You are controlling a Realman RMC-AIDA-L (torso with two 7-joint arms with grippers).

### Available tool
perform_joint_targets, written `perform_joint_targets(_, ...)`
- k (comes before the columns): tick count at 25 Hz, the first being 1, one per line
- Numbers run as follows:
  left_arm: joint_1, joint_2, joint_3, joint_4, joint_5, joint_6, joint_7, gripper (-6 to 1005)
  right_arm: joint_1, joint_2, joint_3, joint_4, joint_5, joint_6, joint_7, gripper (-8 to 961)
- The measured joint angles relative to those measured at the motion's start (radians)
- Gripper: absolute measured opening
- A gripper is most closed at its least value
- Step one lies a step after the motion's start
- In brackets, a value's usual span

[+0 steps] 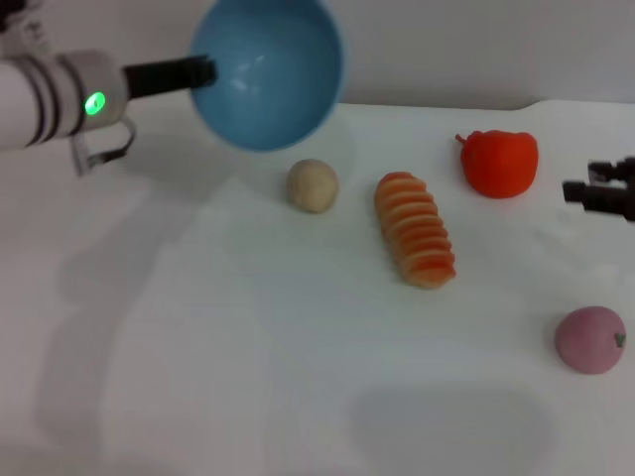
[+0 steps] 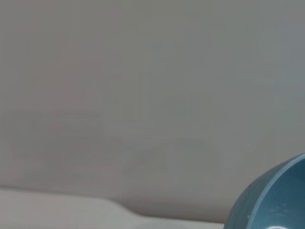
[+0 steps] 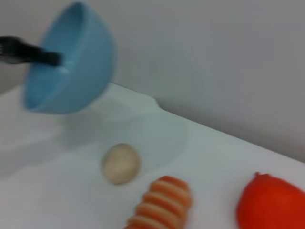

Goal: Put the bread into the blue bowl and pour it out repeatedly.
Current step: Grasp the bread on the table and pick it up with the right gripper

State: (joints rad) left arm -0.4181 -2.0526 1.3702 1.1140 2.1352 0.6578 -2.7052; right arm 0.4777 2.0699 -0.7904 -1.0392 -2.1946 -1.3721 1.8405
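Nearest on white surface (image 1: pixel 248 397): pink round toy fruit (image 1: pixel 590 339) by right edge, toward near-right corner.

Right gripper (image 1: pixel 578 192) at right edge, black, low over surface, beside red toy tomato (image 1: pixel 499 163); only tips in head view, can't tell if fingers wide or narrow. In motion there.

Bread (image 1: pixel 416 229) mid-surface, lying flat, ribbed orange-brown slices up w/ paler bands between, long axis running near-to-far, slightly slanted. Not in bowl. Same loaf in right wrist view (image 3: pixel 159 205), cut off at frame edge. Small beige ball (image 1: pixel 313 184) just left of bread's far end, apart from it; also in right wrist view (image 3: pixel 121 163).

Left arm in from left edge, white forearm w/ dark bands, green light lit, reaching across horizontally toward far side. Left gripper (image 1: pixel 203 71): black fingers clamped on rim of blue bowl (image 1: pixel 266 71), holding it up off surface near far edge, clear of everything. Bowl tipped on its side, opening facing toward head cam, glossy light-blue inside, nothing in it. Right wrist view shows bowl (image 3: pixel 71 67) from outside, rounded underside, fingers (image 3: pixel 28 51) pinching rim. Left wrist view: only sliver of bowl (image 2: pixel 276 200).

Far: surface's back edge meets plain grey-white wall (image 1: pixel 476 50). Soft shadow of bowl on surface below it.
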Motion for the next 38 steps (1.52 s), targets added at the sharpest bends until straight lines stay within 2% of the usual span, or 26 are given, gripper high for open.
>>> perform_joint_targets(6,0.082,0.002,-0.05,0.031,0.0,0.053,-0.003,18,0.101,0.002,-0.116,0.004,-0.152,0.097,0.239,442)
perform_joint_targets(10,0.104,0.005,-0.101,0.032,0.006,0.115,0.004,18,0.136,0.003,-0.279,0.025,-0.194,0.159,0.368,438)
perform_joint_targets(14,0.107,0.002,-0.14,0.042,0.074,0.171,-0.004,17,0.177,0.005,-0.411,0.098,-0.192,0.237,0.45,435)
perform_joint_targets(18,0.106,0.001,-0.149,0.049,0.103,0.209,-0.007,16,0.212,0.006,-0.491,0.187,-0.147,0.318,0.485,432)
perform_joint_targets(22,0.107,0.005,-0.151,0.056,0.109,0.236,-0.008,17,0.216,0.007,-0.574,0.245,-0.068,0.401,0.483,428)
perform_joint_targets(24,0.093,0.004,-0.172,0.062,0.162,0.292,-0.01,17,0.217,0.007,-0.621,0.278,-0.008,0.446,0.482,427)
perform_joint_targets(30,0.068,0.0,-0.189,0.085,0.251,0.37,-0.043,18,0.221,0.007,-0.68,0.322,0.014,0.502,0.485,422)
perform_joint_targets(35,0.063,-0.001,-0.187,0.095,0.259,0.385,-0.045,18,0.234,0.012,-0.708,0.386,0.025,0.56,0.486,417)
perform_joint_targets(38,0.06,-0.002,-0.183,0.095,0.259,0.386,-0.046,18,0.235,0.013,-0.79,0.42,0.097,0.644,0.481,415)
